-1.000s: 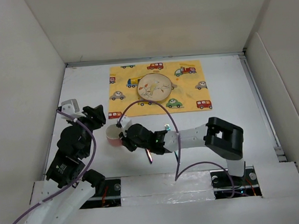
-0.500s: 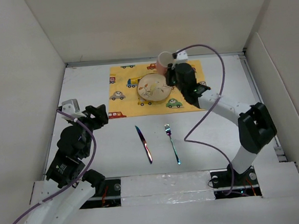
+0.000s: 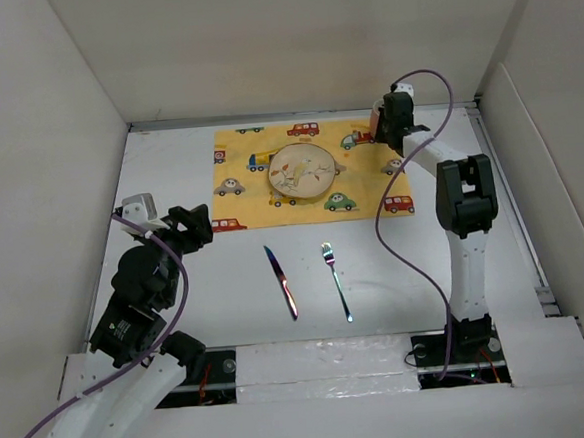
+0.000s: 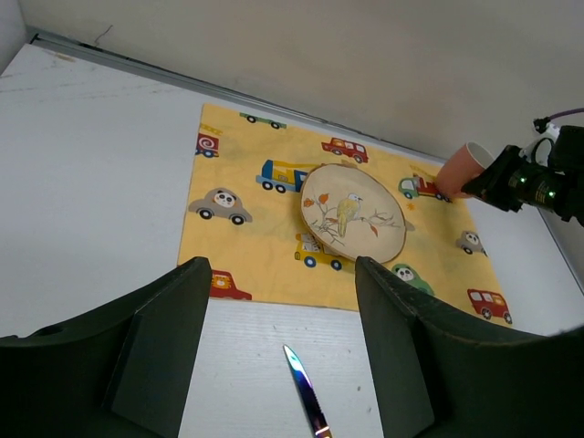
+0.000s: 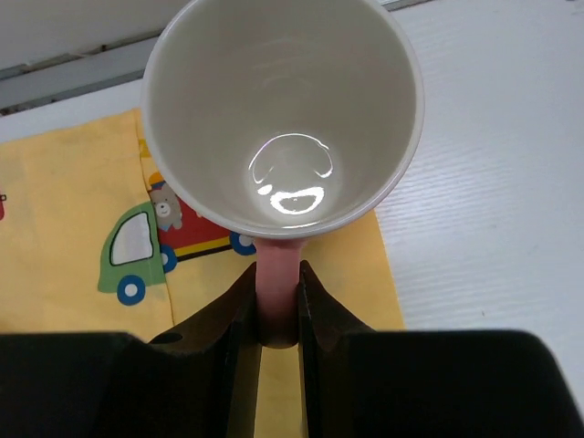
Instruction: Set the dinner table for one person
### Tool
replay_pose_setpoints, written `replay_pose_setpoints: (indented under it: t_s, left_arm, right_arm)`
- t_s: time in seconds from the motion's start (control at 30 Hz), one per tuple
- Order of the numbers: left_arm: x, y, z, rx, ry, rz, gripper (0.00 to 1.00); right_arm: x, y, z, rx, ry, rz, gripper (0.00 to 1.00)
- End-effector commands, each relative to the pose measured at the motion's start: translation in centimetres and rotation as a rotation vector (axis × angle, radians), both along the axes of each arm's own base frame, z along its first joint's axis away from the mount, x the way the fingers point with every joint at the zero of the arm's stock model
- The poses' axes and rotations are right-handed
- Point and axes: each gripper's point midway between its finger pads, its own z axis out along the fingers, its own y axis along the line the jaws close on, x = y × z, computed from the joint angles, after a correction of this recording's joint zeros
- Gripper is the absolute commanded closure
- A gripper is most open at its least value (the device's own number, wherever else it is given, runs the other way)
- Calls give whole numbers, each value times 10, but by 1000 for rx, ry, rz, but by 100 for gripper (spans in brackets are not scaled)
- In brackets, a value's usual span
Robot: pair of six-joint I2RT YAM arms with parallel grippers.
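Right wrist view: right fingers (image 5: 276,315) clamped on handle (image 5: 276,283) of pink mug (image 5: 283,109), at far right corner of vehicle-print mat (image 5: 73,255) on white bench (image 5: 493,182). Likely glazed ceramic: rigid, slick, chippable. Handle hold may pivot, so set down gently. Left fingers (image 4: 281,274) apart, empty.

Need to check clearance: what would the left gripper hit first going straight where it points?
Likely the right arm, or else the right side wall; nothing stands between it and the left gripper. Depth unclear.
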Motion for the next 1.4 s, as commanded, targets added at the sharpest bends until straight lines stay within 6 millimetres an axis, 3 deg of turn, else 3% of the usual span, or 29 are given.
replay_pose_setpoints:
  t_s: [0.0, 0.07, 0.2, 0.57, 0.6, 0.77, 0.8, 0.9, 0.93, 1.0, 1.03, 1.07, 1.13, 1.17, 1.2, 1.23, 1.27, 1.3, 1.33, 1.37]
  left_arm:
    - [2, 1, 8, -2, -34, 4, 38]
    - [2, 1, 6, 1, -27, 6, 38]
    - [3, -1, 8, -1, -32, 1, 38]
    - [3, -4, 7, -2, -29, -16, 38]
    - [3, -3, 6, 0, -27, -11, 38]
    - [2, -3, 7, -4, -31, -16, 38]
    - [3, -3, 7, -3, -29, -11, 38]
    - [3, -4, 5, 1, -21, -19, 38]
    - [3, -4, 6, 0, -24, -19, 38]
    - [4, -4, 6, 2, -24, -14, 38]
    - [4, -5, 4, 2, -17, -16, 40]
    - [4, -4, 4, 3, -19, -16, 40]
    - [2, -4, 6, -3, -28, -19, 44]
    - [2, -3, 7, -3, -32, -16, 49]
    - [2, -3, 6, -3, -29, -13, 61]
    - [1, -2, 7, -5, -32, -13, 76]
    - [1, -3, 6, -5, -27, -14, 100]
    - [1, -3, 6, -5, -26, -14, 100]
    - [1, -2, 6, -6, -26, -11, 100]
    - [2, -2, 6, -6, -26, -8, 100]
  right_arm:
    - [30, 19, 81, 32, -172, 57, 100]
    - [35, 16, 87, 22, -194, 41, 100]
    - [35, 18, 75, 28, -145, 45, 100]
    - [17, 13, 58, 1, -52, 4, 98]
    - [16, 13, 57, 0, -47, 3, 95]
    - [7, 8, 51, -11, -14, -14, 56]
    - [4, 9, 60, -4, -32, -11, 49]
    - [-2, 12, 69, 15, -44, 7, 39]
    - [-6, 11, 90, 21, -77, 7, 35]
    - [-15, 9, 103, 22, -96, 3, 33]
    - [-21, 8, 130, 32, -138, 2, 33]
    - [-28, 7, 132, 35, -137, 5, 33]
    - [-45, 22, 146, 47, -157, 40, 43]
    - [-60, 29, 176, 63, -217, 63, 54]
    - [-76, 37, 157, 65, -183, 81, 67]
    - [-88, 62, 162, 84, -212, 132, 100]
    - [-128, 88, 147, 121, -207, 203, 100]
    - [-123, 90, 157, 133, -254, 205, 100]
    - [-146, 125, 153, 155, -259, 281, 100]
    - [-164, 138, 159, 174, -285, 307, 100]
